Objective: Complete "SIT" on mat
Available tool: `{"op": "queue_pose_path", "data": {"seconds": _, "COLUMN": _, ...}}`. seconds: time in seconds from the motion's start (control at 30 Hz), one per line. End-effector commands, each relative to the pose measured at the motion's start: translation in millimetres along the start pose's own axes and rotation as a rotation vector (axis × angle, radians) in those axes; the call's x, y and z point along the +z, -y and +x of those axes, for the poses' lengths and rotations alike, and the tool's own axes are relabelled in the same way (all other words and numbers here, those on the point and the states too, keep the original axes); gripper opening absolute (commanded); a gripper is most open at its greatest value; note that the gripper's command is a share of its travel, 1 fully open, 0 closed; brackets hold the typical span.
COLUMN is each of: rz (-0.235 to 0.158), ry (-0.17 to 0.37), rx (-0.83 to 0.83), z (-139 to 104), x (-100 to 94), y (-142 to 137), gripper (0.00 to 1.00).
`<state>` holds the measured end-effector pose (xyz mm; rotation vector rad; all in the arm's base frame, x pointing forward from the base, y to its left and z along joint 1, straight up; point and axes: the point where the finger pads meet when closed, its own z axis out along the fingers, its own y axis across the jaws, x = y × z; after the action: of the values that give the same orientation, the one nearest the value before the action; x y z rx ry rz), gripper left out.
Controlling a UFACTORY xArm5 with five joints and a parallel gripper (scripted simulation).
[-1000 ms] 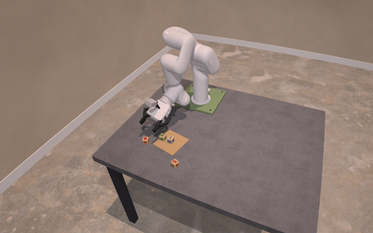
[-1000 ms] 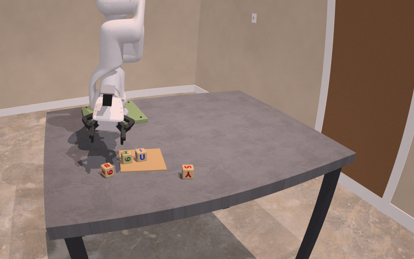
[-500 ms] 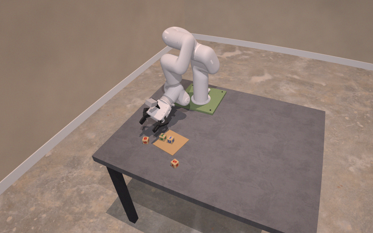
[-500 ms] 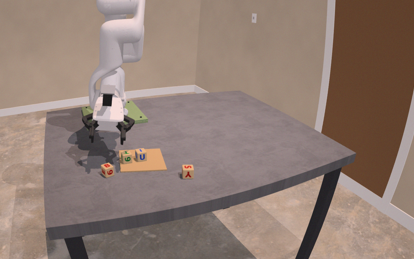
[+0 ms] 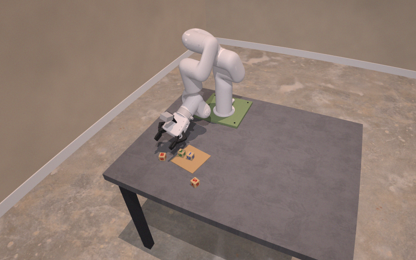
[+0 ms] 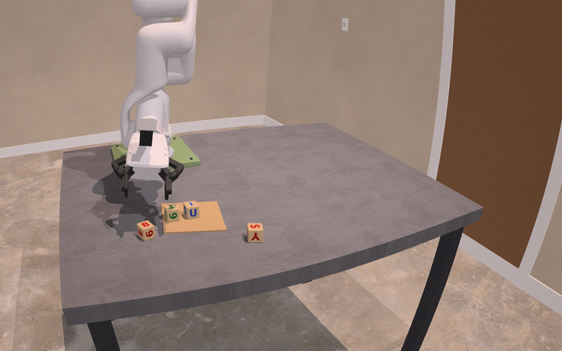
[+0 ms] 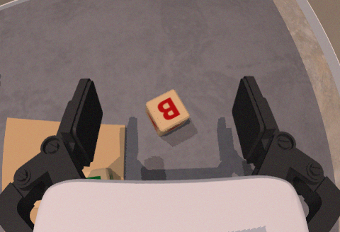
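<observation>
A tan mat (image 5: 190, 160) (image 6: 194, 219) lies on the dark table. Two blocks stand on it: one with a green T on top (image 5: 181, 152) (image 6: 171, 212) at the mat's edge, and one with a blue I on top (image 5: 189, 156) (image 6: 190, 209) beside it. A block with a red S on top (image 5: 195, 182) (image 6: 254, 232) lies off the mat toward the table's front. A block with a red B on top (image 5: 161, 156) (image 6: 146, 229) (image 7: 167, 112) lies off the mat on the other side. My gripper (image 5: 164, 142) (image 6: 147, 189) (image 7: 167, 94) is open and empty, hovering above the table short of the B block.
The arm's green base plate (image 5: 224, 111) (image 6: 181, 152) is bolted at the table's back. The table's side edge (image 5: 131, 151) is close to the B block. The mat's corner (image 7: 28, 143) shows at the left of the wrist view.
</observation>
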<state>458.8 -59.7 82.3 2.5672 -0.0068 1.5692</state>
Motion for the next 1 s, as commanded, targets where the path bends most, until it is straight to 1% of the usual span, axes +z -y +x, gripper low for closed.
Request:
{"op": "queue_pose_path", "data": {"seconds": 0.0, "rz": 0.016, "ry": 0.069, "rx": 0.004, "z": 3.4, "x": 17.5, "y": 3.6, "gripper": 1.0}}
{"op": "queue_pose_path", "data": {"seconds": 0.03, "rz": 0.02, "ry": 0.088, "rx": 0.005, "z": 4.2, "x": 21.5, "y": 4.6, "gripper": 1.0}}
{"op": "queue_pose_path", "data": {"seconds": 0.07, "rz": 0.02, "ry": 0.088, "rx": 0.005, "z": 4.2, "x": 21.5, "y": 4.6, "gripper": 1.0}}
{"op": "queue_pose_path", "data": {"seconds": 0.1, "rz": 0.024, "ry": 0.108, "rx": 0.006, "z": 5.2, "x": 25.6, "y": 5.7, "gripper": 1.0}}
{"op": "queue_pose_path", "data": {"seconds": 0.2, "rz": 0.024, "ry": 0.108, "rx": 0.006, "z": 5.2, "x": 25.6, "y": 5.7, "gripper": 1.0}}
{"op": "queue_pose_path", "data": {"seconds": 0.27, "rz": 0.034, "ry": 0.153, "rx": 0.008, "z": 7.8, "x": 33.8, "y": 8.2, "gripper": 1.0}}
{"op": "queue_pose_path", "data": {"seconds": 0.3, "rz": 0.034, "ry": 0.153, "rx": 0.008, "z": 7.8, "x": 33.8, "y": 8.2, "gripper": 1.0}}
{"op": "queue_pose_path", "data": {"seconds": 0.33, "rz": 0.039, "ry": 0.178, "rx": 0.009, "z": 9.5, "x": 37.8, "y": 9.5, "gripper": 1.0}}
{"op": "queue_pose_path", "data": {"seconds": 0.37, "rz": 0.039, "ry": 0.178, "rx": 0.009, "z": 9.5, "x": 37.8, "y": 9.5, "gripper": 1.0}}
{"op": "queue_pose_path", "data": {"seconds": 0.4, "rz": 0.044, "ry": 0.204, "rx": 0.01, "z": 11.4, "x": 41.5, "y": 11.0, "gripper": 1.0}}
{"op": "queue_pose_path", "data": {"seconds": 0.43, "rz": 0.044, "ry": 0.204, "rx": 0.01, "z": 11.4, "x": 41.5, "y": 11.0, "gripper": 1.0}}
{"op": "queue_pose_path", "data": {"seconds": 0.47, "rz": 0.049, "ry": 0.232, "rx": 0.011, "z": 13.6, "x": 44.8, "y": 12.5, "gripper": 1.0}}
{"op": "queue_pose_path", "data": {"seconds": 0.53, "rz": 0.049, "ry": 0.232, "rx": 0.011, "z": 13.6, "x": 44.8, "y": 12.5, "gripper": 1.0}}
{"op": "queue_pose_path", "data": {"seconds": 0.57, "rz": 0.054, "ry": 0.261, "rx": 0.012, "z": 16.0, "x": 47.8, "y": 14.0, "gripper": 1.0}}
{"op": "queue_pose_path", "data": {"seconds": 0.6, "rz": 0.054, "ry": 0.261, "rx": 0.012, "z": 16.0, "x": 47.8, "y": 14.0, "gripper": 1.0}}
{"op": "queue_pose_path", "data": {"seconds": 0.63, "rz": 0.06, "ry": 0.291, "rx": 0.013, "z": 18.8, "x": 50.2, "y": 15.7, "gripper": 1.0}}
{"op": "queue_pose_path", "data": {"seconds": 0.77, "rz": 0.06, "ry": 0.291, "rx": 0.013, "z": 18.8, "x": 50.2, "y": 15.7, "gripper": 1.0}}
{"op": "queue_pose_path", "data": {"seconds": 0.83, "rz": 0.071, "ry": 0.354, "rx": 0.015, "z": 25.2, "x": 53.2, "y": 19.0, "gripper": 1.0}}
{"op": "queue_pose_path", "data": {"seconds": 0.9, "rz": 0.071, "ry": 0.354, "rx": 0.015, "z": 25.2, "x": 53.2, "y": 19.0, "gripper": 1.0}}
{"op": "queue_pose_path", "data": {"seconds": 0.93, "rz": 0.076, "ry": 0.388, "rx": 0.015, "z": 28.8, "x": 53.6, "y": 20.7, "gripper": 1.0}}
{"op": "queue_pose_path", "data": {"seconds": 0.97, "rz": 0.076, "ry": 0.388, "rx": 0.015, "z": 28.8, "x": 53.6, "y": 20.7, "gripper": 1.0}}
